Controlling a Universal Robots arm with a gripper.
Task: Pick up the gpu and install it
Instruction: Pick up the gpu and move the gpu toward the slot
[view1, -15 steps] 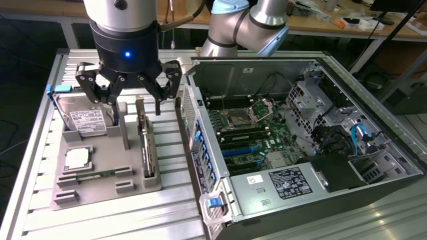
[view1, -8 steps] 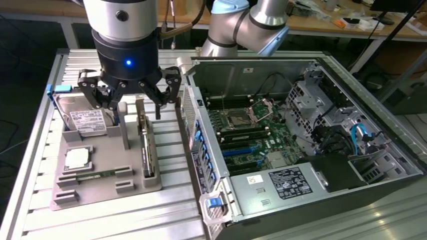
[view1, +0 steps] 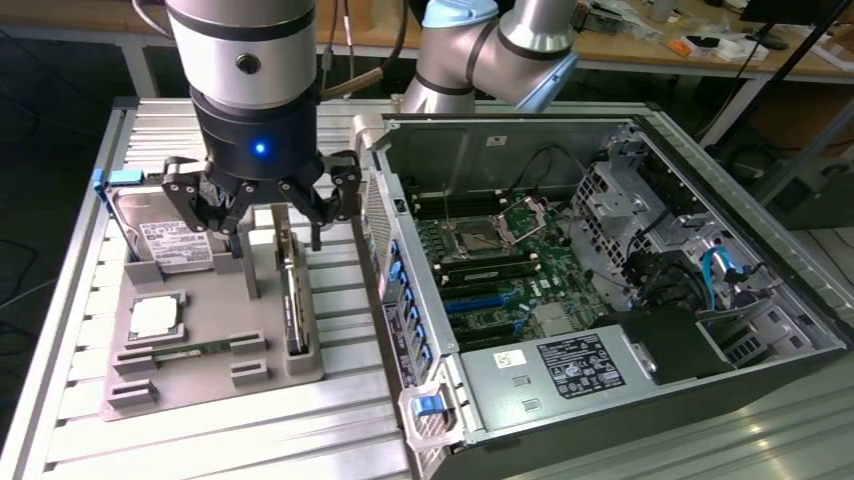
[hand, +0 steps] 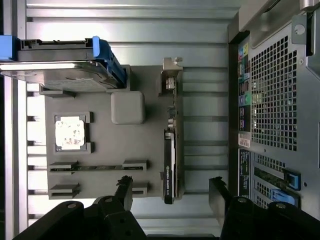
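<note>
Over the slatted metal table (view1: 200, 445), your claw (view1: 276, 228) hangs wide open directly above the edge-up gpu (view1: 291, 300): pick-up step, and the grab wants a square straddle of that thin card

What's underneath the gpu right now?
The gpu stands on edge in a slot of the grey holder, which lies on the slatted metal table. Its bottom edge is hidden inside the slot. The open pincer hangs above it.
</note>
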